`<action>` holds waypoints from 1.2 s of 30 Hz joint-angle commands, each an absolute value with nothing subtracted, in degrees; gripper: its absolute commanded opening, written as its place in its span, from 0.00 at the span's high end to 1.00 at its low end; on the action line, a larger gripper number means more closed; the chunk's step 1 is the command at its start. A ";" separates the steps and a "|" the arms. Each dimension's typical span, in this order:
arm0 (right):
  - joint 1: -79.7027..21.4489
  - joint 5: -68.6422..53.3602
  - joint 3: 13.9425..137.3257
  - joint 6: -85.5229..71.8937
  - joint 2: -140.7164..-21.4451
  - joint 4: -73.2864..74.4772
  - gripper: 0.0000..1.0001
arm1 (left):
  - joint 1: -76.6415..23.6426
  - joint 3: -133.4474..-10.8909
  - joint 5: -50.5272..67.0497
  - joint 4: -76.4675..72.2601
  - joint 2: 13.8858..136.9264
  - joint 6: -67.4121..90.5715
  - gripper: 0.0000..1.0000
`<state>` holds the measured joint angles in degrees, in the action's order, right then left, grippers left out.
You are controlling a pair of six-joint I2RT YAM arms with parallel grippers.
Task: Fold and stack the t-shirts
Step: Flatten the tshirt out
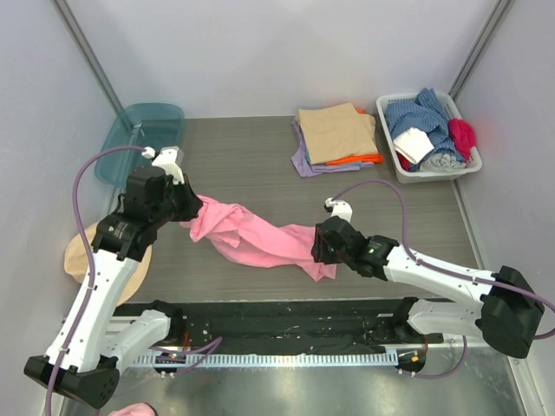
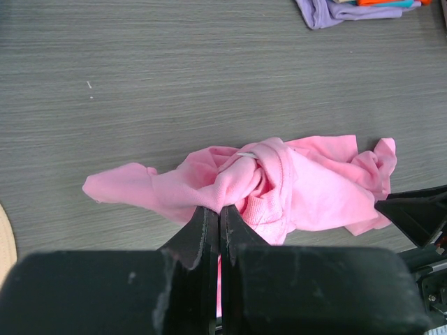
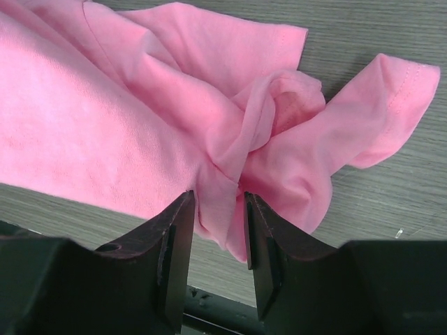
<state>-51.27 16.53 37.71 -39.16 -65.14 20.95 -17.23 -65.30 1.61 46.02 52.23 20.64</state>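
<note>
A bright pink t-shirt [image 1: 251, 238] lies crumpled and stretched across the middle of the table between my two grippers. My left gripper [image 1: 192, 211] is shut on its left end; in the left wrist view the jaws [image 2: 221, 208] pinch a bunched fold of the pink cloth [image 2: 307, 188]. At the shirt's right end my right gripper [image 1: 316, 247] stands open. Its fingers [image 3: 218, 199] are apart, with a loose fold of the shirt [image 3: 105, 125] hanging between them, unpinched. Folded t-shirts [image 1: 336, 134] are stacked at the back, tan on top over orange and lilac.
A white basket [image 1: 416, 176] of mixed clothes stands at the back right, beside the stack. A teal bin [image 1: 143, 130] sits at the back left. A round tan disc [image 1: 80, 256] lies at the left edge under my left arm.
</note>
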 commanded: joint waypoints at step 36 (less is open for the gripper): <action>-51.33 20.99 46.57 -38.06 -60.13 25.48 0.99 | -17.14 -68.72 1.32 44.64 51.85 19.78 1.00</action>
